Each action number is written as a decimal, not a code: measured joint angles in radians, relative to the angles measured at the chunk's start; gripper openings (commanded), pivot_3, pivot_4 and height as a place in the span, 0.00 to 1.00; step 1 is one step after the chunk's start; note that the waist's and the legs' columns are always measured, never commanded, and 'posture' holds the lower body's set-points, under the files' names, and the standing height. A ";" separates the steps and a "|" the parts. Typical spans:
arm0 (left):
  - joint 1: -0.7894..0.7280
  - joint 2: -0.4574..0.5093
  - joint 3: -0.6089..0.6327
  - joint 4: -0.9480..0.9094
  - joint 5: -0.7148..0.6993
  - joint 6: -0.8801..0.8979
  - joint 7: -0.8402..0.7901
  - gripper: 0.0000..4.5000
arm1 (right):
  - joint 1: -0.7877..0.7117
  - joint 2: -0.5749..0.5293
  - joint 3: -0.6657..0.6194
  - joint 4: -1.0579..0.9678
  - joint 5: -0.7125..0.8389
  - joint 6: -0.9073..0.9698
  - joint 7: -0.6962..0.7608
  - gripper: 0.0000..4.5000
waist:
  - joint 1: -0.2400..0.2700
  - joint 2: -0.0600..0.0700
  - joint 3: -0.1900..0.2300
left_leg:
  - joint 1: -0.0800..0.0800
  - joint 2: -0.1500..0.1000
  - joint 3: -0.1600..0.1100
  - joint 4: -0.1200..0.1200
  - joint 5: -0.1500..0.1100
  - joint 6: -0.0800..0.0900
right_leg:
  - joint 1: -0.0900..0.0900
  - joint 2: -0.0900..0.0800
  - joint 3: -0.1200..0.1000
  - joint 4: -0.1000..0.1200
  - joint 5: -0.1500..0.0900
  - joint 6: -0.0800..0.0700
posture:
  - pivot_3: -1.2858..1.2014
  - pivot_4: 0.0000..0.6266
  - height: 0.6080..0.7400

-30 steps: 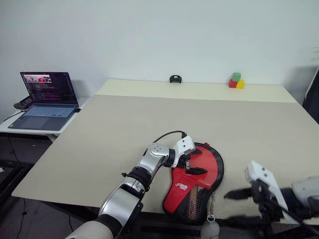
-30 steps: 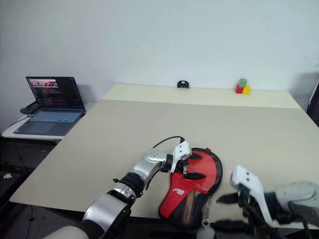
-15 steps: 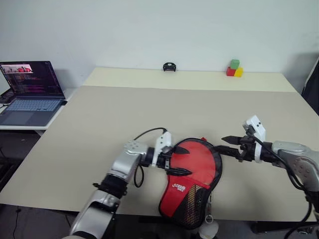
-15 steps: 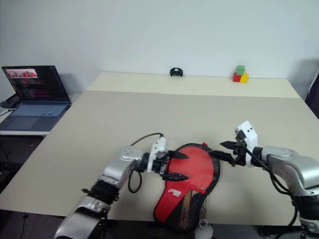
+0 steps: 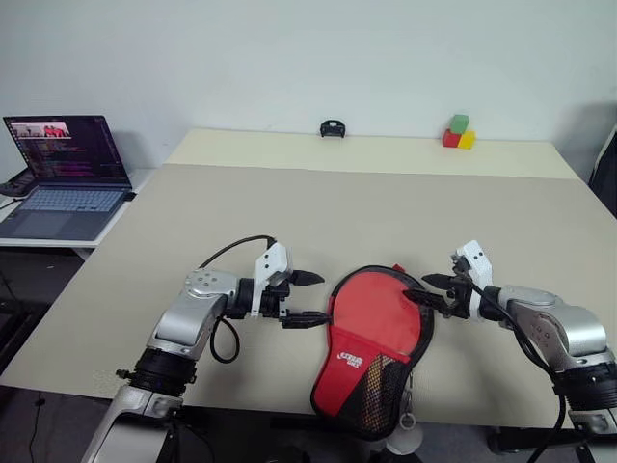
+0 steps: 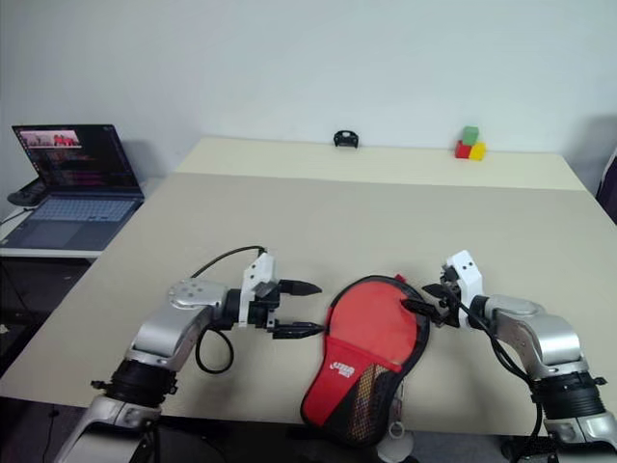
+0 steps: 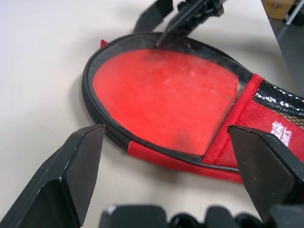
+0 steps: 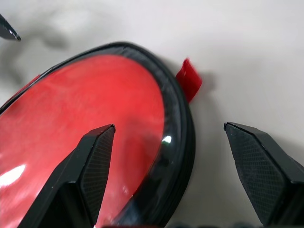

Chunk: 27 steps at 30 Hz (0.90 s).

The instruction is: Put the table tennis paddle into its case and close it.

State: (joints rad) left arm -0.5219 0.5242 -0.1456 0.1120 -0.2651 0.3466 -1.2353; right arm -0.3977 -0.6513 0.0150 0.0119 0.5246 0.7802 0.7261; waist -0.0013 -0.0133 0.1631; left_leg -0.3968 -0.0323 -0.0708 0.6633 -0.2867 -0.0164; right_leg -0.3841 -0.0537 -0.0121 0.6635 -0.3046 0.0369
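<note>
Case (image 5: 378, 333) lies flat near the table's (image 5: 289, 203) front edge, red side up, with its mesh pocket end hanging toward the edge. Through its clear round window I see a red surface, which I take to be the table tennis paddle (image 7: 166, 95) already inside (I cannot see the handle, so this is a judgement).

Left gripper (image 5: 307, 297) has withdrawn from over the case in the last second and now hangs just beside the rim on its own side, jaws spread wide and empty. Right gripper (image 5: 424, 289) has swung in from the near corner of the table to the opposite rim, jaws apart with nothing between them, one fingertip over the black zipper edge (image 8: 178, 118) and the other clear of the rim.

Meaning for the task: insertion looks done and I am bracketing the case to close it. A small red tab (image 8: 189, 79) sticks out beyond the right fingers; whether it is the zipper pull I cannot tell.
</note>
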 measured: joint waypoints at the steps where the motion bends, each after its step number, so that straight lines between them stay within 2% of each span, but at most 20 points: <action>1: 0.001 0.000 0.001 -0.003 -0.002 0.002 0.006 1.00 | 0.005 0.000 -0.002 0.000 0.000 0.002 0.001 0.69 | 0.000 0.000 0.000 | 0.000 0.000 0.000 0.000 0.000 0.000 | 0.000 0.000 0.000 0.001 0.000 0.000 | 0.52 0.24 1.00; 10: 0.006 0.018 0.002 -0.010 -0.006 0.014 0.030 1.00 | 0.035 -0.003 -0.012 -0.018 -0.012 0.013 0.005 0.02 | -0.003 0.000 0.000 | 0.001 0.000 0.001 0.001 0.000 0.000 | 0.000 0.000 0.001 0.002 0.000 0.000 | 0.52 0.24 1.00; 17: 0.013 0.023 0.002 -0.028 -0.006 0.015 0.048 1.00 | -0.026 0.018 0.027 0.024 -0.074 -0.009 0.024 0.01 | -0.009 0.000 0.000 | 0.003 0.000 0.002 0.001 0.000 0.000 | 0.000 0.001 0.002 0.004 0.000 0.000 | 0.52 0.24 1.00; 27: 0.022 0.025 0.002 -0.035 -0.006 0.016 0.069 1.00 | -0.209 0.087 0.091 0.226 -0.174 -0.083 0.085 0.01 | -0.029 0.000 0.000 | 0.004 0.000 0.004 0.004 0.001 0.001 | -0.004 0.001 0.005 0.014 0.000 0.000 | 0.52 0.24 1.00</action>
State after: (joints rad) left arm -0.5003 0.5489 -0.1433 0.0770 -0.2714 0.3625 -1.1663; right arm -0.6063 -0.5643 0.1059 0.2383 0.3509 0.6971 0.8111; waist -0.0299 -0.0132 0.1634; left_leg -0.3927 -0.0323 -0.0665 0.6669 -0.2858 -0.0153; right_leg -0.3876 -0.0532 -0.0075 0.6780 -0.3046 0.0366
